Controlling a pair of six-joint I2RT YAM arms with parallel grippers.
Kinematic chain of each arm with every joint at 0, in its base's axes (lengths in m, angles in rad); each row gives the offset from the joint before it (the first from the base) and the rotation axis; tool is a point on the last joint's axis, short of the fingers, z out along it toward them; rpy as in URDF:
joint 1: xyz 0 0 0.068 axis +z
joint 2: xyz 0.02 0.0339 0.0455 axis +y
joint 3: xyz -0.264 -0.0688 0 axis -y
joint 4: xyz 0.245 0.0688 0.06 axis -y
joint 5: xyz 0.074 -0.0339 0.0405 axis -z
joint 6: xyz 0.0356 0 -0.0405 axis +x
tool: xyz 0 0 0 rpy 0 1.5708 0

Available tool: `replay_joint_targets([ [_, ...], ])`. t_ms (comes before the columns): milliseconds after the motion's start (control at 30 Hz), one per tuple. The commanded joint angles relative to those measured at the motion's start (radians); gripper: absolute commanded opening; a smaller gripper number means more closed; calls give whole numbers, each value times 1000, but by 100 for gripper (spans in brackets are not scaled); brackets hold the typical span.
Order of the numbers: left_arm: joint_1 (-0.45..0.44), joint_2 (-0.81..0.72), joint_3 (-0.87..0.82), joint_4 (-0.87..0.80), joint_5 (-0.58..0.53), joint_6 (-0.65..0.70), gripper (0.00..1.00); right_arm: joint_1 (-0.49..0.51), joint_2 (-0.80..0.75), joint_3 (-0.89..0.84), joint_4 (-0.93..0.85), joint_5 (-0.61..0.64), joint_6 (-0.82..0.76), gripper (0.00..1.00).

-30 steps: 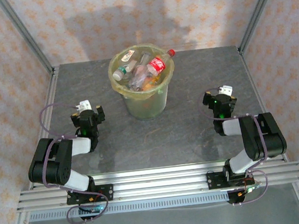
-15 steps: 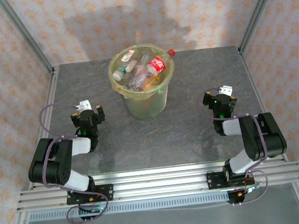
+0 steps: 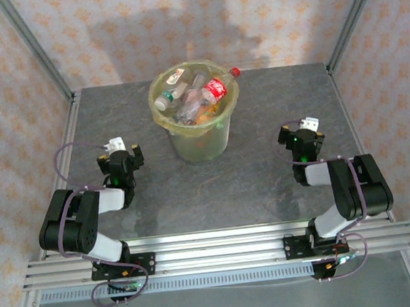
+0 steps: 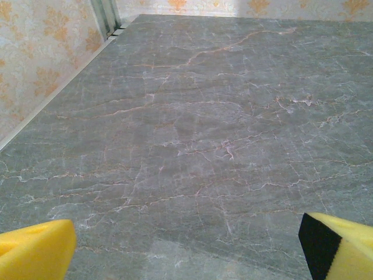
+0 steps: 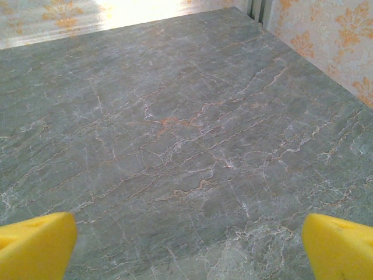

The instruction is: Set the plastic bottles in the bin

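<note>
Both sets of jaws stand wide open with nothing held. In the left wrist view the left gripper (image 4: 186, 254) shows its two yellow pads (image 4: 35, 251) in the bottom corners of the frame, with bare stone between them. In the right wrist view the right gripper (image 5: 189, 248) shows the same, with two yellow pads (image 5: 341, 248) far apart at the bottom corners.

In the top view the plastic bottles (image 3: 197, 95) lie heaped inside the one bin (image 3: 200, 143), which stands upright at the upper centre of the frame. At least five can be told apart. A red-labelled bottle (image 3: 216, 88) lies tilted, its red cap poking over the rim at the upper right. A bottle with a white cap (image 3: 163, 99) sits at the left. One with a white and red label (image 3: 175, 76) is at the top. Clear crushed ones fill the middle, and an orange label shows low in the heap. The pile is too tangled for a sure count. A yellowish bag lines the bin's rim.

The bin rests on one grey marbled table (image 3: 267, 183). The left gripper (image 3: 119, 154) is at the bin's lower left and the right gripper (image 3: 302, 134) at its lower right, each well apart from it. The two arms fold back to their bases on a metal rail (image 3: 216, 255) along the bottom. Patterned walls (image 3: 285, 13) and two slanted metal posts enclose the table.
</note>
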Motion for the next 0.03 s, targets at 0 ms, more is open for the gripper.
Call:
replay_joint_targets([
  [0,9,-3,20,9,-6,20,100,-7,5,13,-3,-11,-11,99],
])
